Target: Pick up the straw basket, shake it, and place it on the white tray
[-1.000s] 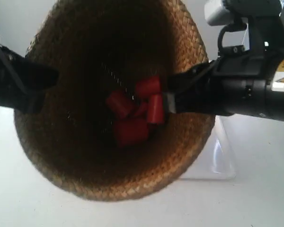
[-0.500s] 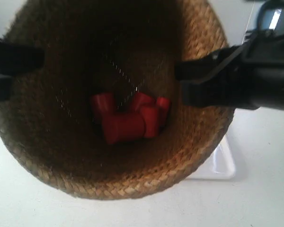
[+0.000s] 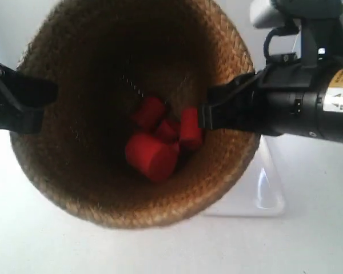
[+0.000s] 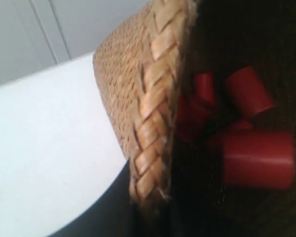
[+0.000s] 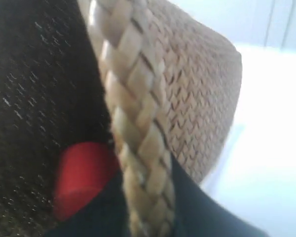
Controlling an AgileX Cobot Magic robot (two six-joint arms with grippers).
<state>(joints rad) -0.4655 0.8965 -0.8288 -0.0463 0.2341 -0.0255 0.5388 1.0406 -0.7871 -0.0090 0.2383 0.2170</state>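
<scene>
Holding the straw basket (image 3: 103, 197) up between two arms, its wide mouth turned toward the exterior camera.

Both grippers are nipped tight on the braided rim, on opposite sides of the basket. The left gripper (image 4: 150, 219) has its dark fingers closed on the braid where the rim runs into them. The right gripper (image 5: 145, 215) pinches the rim with one dark finger on the inner wall and one on the outer. Neither holds anything else. Several red cylinders (image 3: 155, 149) lie heaped in the dark bottom of the basket, the biggest one blurred. The white tray (image 3: 266, 194) rests on the pale table (image 3: 308, 240), partly hidden behind the basket, with only its corner showing past the rim at the exterior view's right. The basket does not appear to rest on it.
</scene>
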